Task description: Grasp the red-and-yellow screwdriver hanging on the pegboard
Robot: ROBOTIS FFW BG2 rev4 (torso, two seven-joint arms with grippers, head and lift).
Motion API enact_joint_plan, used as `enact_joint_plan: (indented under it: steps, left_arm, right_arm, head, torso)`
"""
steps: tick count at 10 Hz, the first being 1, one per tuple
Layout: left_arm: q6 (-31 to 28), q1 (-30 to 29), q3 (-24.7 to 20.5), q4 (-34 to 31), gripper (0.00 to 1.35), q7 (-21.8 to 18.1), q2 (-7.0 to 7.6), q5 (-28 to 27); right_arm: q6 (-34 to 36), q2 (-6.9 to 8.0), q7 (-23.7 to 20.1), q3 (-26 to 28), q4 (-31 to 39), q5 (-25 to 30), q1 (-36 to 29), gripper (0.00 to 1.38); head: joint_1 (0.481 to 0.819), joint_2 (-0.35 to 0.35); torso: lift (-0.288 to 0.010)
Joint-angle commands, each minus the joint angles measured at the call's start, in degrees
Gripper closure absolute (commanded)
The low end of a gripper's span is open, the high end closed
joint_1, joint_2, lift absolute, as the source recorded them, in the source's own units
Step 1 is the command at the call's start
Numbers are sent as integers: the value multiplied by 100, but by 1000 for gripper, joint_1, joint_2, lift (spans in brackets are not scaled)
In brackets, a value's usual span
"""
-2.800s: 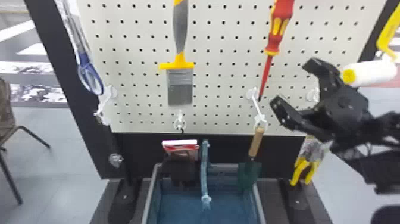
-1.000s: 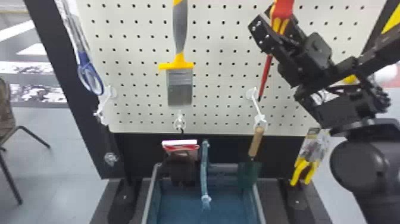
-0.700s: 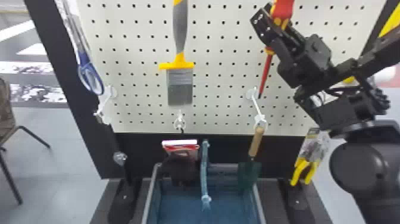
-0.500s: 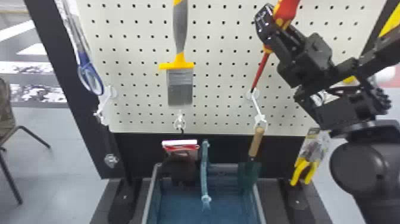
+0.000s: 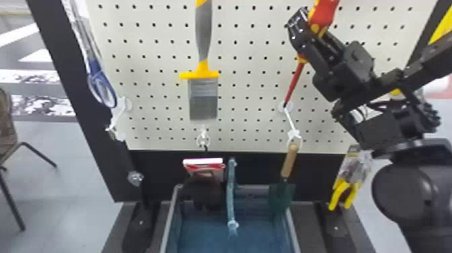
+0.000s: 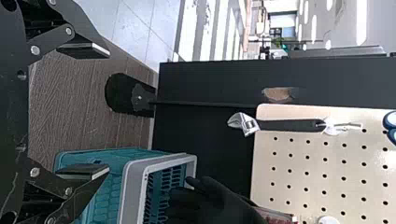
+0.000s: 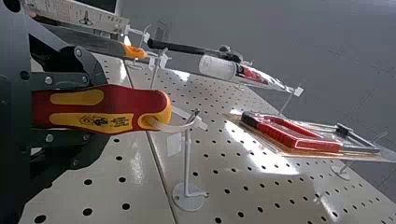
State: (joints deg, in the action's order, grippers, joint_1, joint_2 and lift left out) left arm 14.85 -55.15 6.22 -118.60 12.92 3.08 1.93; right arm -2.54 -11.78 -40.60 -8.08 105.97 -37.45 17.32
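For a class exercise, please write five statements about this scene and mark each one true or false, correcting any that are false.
1. The right tool is closed on the handle of the red-and-yellow screwdriver. True.
2. The paintbrush has its bristles pointing up. False: the paintbrush's bristles point down.
3. In the head view, the trowel is to the right of the paintbrush. True.
4. The left tool is gripping the wrench. False: the left tool is open with nothing held, and the wrench hangs from a hook.
5. The pliers have yellow handles. True.
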Motion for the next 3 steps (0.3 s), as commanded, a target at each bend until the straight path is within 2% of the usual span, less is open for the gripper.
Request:
enact_joint_plan:
  steps: [1,3]
  left_arm:
    - [0,0,2,12,406,0,0,0]
    - [0,0,2,-2,406,0,0,0]
  right_arm:
    - [-1,1,-1,0,14,1,0,1286]
    - [-1,1,-1,0,14,1,0,1286]
  head:
    - [549,0]
    - [549,0]
  torso:
    - [-100]
    - [-100]
